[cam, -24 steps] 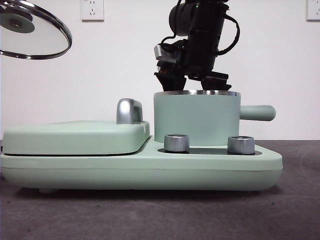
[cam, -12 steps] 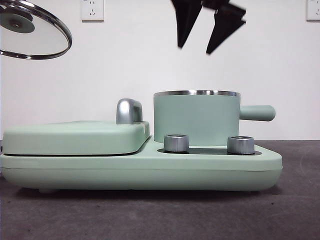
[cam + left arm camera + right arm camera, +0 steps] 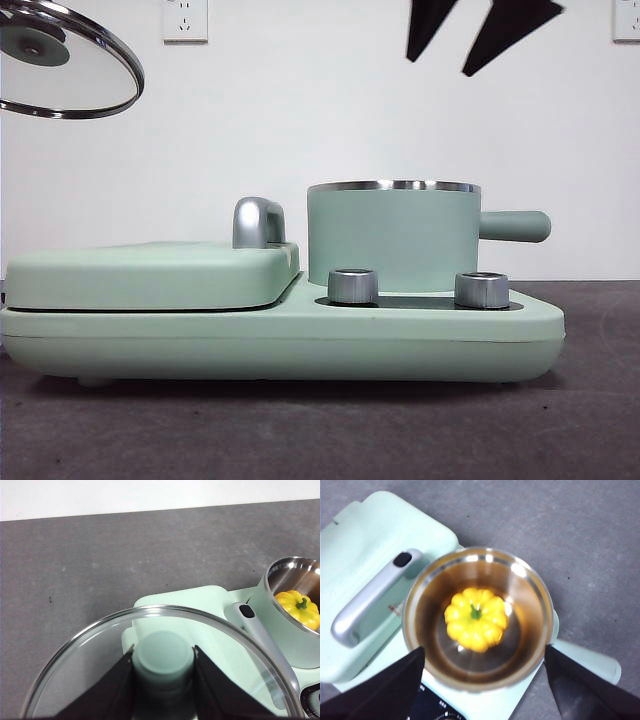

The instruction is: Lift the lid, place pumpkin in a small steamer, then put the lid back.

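Observation:
The small steamer [image 3: 392,236] stands on the wide mint-green base, handle to the right. The pumpkin [image 3: 476,618] lies inside it on the steel bottom; it also shows in the left wrist view [image 3: 298,608]. My right gripper [image 3: 480,35] is open and empty, high above the steamer. My left gripper [image 3: 163,660] is shut on the lid's mint-green knob [image 3: 163,652]. It holds the lid [image 3: 66,58] tilted in the air at the upper left, above the flat cover. The steamer also shows in the right wrist view [image 3: 477,617].
The wide base [image 3: 280,335] carries two silver knobs [image 3: 353,285] at its front. A flat mint-green cover [image 3: 150,272] with a steel handle [image 3: 256,221] lies left of the steamer. Grey table lies all around.
My right gripper has risen from the steamer's rim to the picture's top edge, drifting right, empty. The lid and the left gripper have stayed still.

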